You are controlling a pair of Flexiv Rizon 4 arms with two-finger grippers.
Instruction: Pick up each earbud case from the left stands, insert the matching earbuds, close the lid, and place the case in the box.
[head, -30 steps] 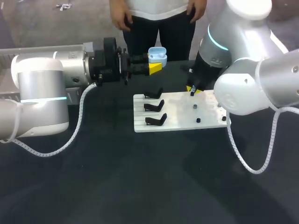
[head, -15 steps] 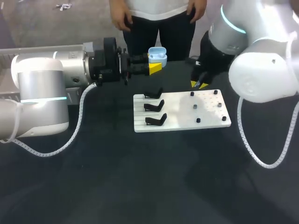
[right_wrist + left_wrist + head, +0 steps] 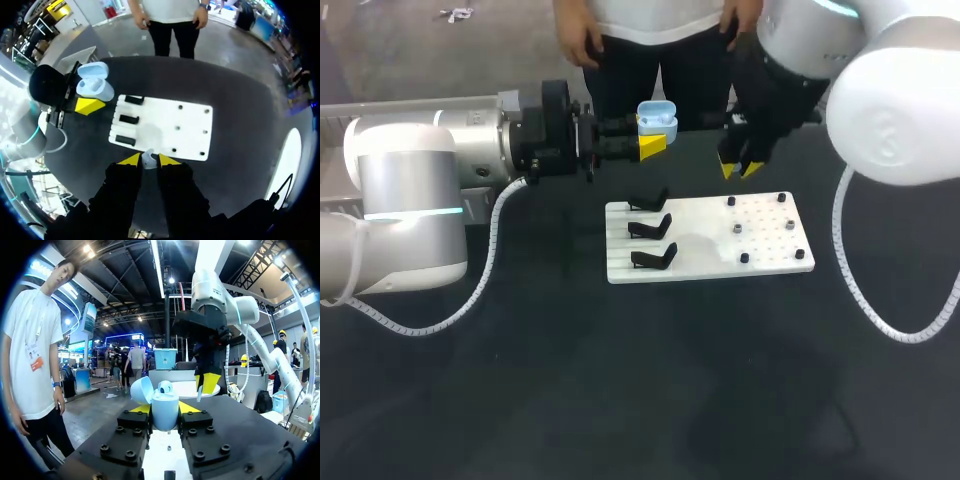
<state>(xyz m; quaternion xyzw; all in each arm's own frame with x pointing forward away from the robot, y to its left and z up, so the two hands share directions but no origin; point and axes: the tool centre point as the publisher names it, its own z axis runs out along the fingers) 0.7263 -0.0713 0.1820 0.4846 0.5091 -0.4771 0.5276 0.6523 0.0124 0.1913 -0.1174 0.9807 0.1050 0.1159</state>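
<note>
I'm gripping the open pale-blue plastic earbud case (image 3: 165, 410) in my left jaws and pinching a small white earbud (image 3: 148, 160) in my right jaws.

A black table (image 3: 620, 390) takes up nearly the whole head view. Its surface is dark, plain and evenly lit.

Head camera: fixed high behind the robot, looking down on the whole table (image 3: 620, 400) from middling range.

Left wrist camera: low, facing level across the table along the left gripper (image 3: 165, 409), very near the open case (image 3: 165, 415) clamped there.

Right wrist camera: high, facing straight down past the right gripper (image 3: 148, 161), which pinches an earbud (image 3: 148, 159), onto the white board (image 3: 165, 127).

Shared: the case appears in all three views, and the board in the head and right wrist views.
</note>
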